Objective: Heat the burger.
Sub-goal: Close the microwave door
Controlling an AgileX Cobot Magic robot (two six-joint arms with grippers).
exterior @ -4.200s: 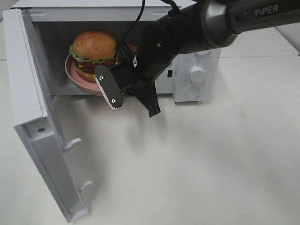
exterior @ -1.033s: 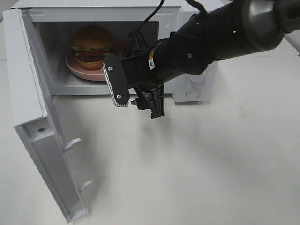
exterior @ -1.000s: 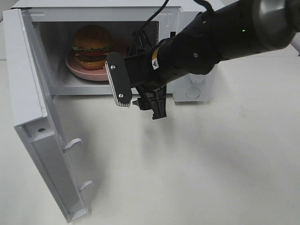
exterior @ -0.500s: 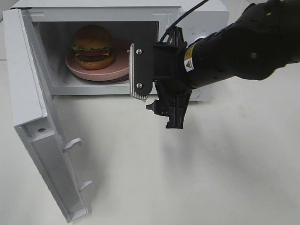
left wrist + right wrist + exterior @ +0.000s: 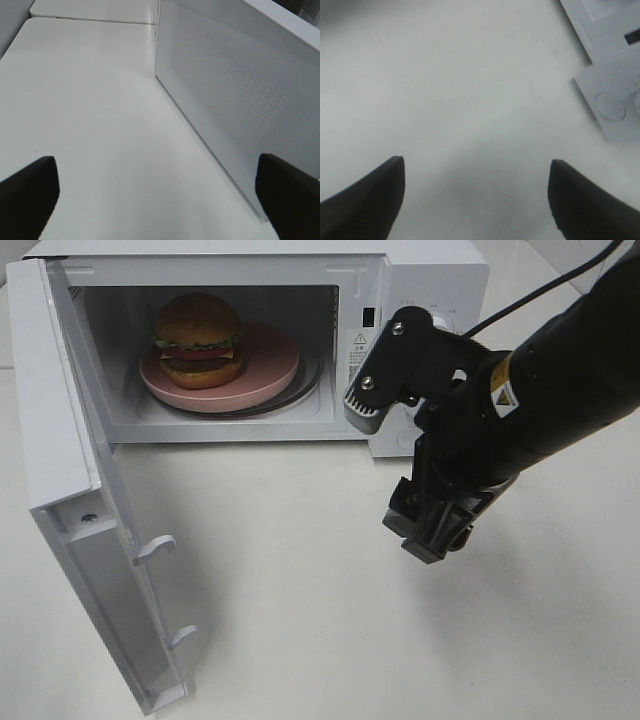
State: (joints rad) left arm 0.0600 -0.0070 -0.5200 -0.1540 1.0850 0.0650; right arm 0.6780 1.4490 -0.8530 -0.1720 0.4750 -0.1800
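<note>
Burger [image 5: 197, 338]: on the pink plate [image 5: 268, 372], inside the open microwave [image 5: 430, 270].
Right gripper [image 5: 475, 167]: jaws apart, holding nothing, above the table [image 5: 300, 630] by the microwave.
Left gripper [image 5: 156, 164]: jaws wide apart, holding nothing.

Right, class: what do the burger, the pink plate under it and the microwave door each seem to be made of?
The burger looks like a plastic or rubber model: uniform bun, very tidy layers; real food is possible. The pink plate is smooth and matte, plastic or ceramic, unclear which. The microwave door looks like white painted metal or plastic, with a dull sheen.
</note>
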